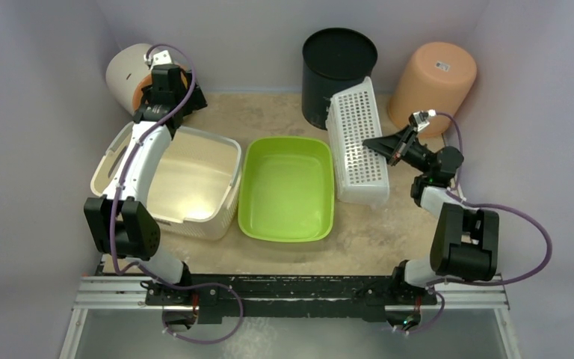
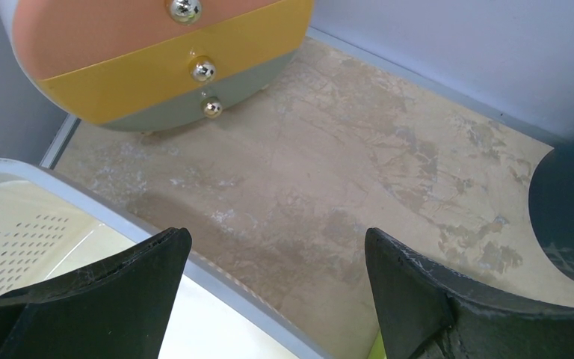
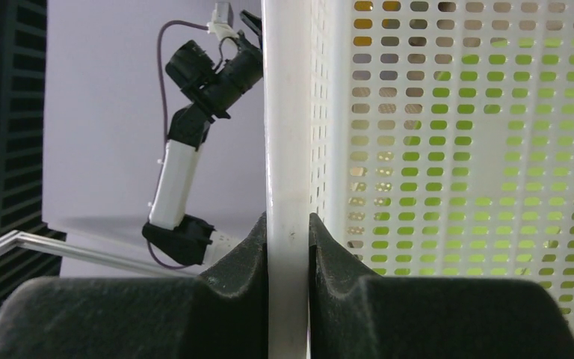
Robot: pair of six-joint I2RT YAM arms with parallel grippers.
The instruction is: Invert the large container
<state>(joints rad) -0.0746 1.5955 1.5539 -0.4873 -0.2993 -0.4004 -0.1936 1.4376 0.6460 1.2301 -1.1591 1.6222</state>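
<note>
Hovering at the large container's (image 1: pixel 202 223) far rim, seemingly just above it, your nearer left gripper (image 2: pixel 275 233) gapes wide; your right gripper (image 3: pixel 288 221) pinches the white perforated basket (image 3: pixel 456 149).

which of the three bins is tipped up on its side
The white perforated basket, its rim pinched by the right gripper. The cream basket and green tub sit flat.

From above, the left arm (image 1: pixel 146 157) crosses the large container (image 1: pixel 198 224), hiding its rim at 10 o'clock, and covers the front of the round drawer unit (image 1: pixel 127 71) behind. The left wrist view cuts off the container at 7 o'clock and the black bin (image 2: pixel 568 217) at 3 o'clock. The right wrist view crops the white perforated basket (image 3: pixel 448 149) at 12, 3 and 6 o'clock.
</note>
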